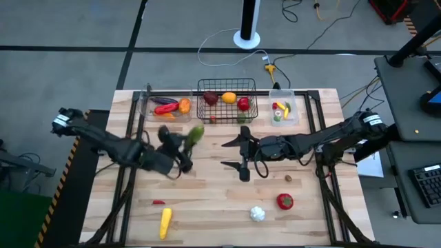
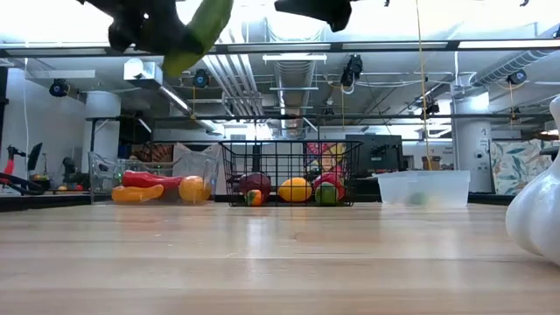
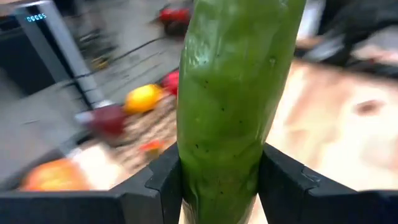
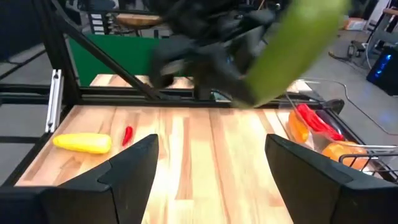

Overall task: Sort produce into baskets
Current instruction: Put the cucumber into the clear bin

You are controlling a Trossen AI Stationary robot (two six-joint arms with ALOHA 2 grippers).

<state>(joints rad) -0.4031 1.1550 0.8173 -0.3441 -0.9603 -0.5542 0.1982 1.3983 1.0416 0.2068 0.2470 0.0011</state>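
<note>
A long, smooth green toy cucumber (image 1: pixel 196 133), likely light, stiff and slippery, is clamped near one end above the table by the left gripper (image 1: pixel 185 146) fingers, while the right gripper (image 1: pixel 242 153) hangs wide open and empty.

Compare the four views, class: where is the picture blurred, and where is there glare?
Left wrist view: cucumber sharp, basket contents behind it smeared. Right wrist view: cucumber and left gripper blurred. Low view: bright ceiling glare; garlic at the edge soft. High view: even light.

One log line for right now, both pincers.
left pincer: shut on long green toy cucumber, lifted | right pincer: open, empty, mid-table | black wire-mesh basket: part-filled
</note>
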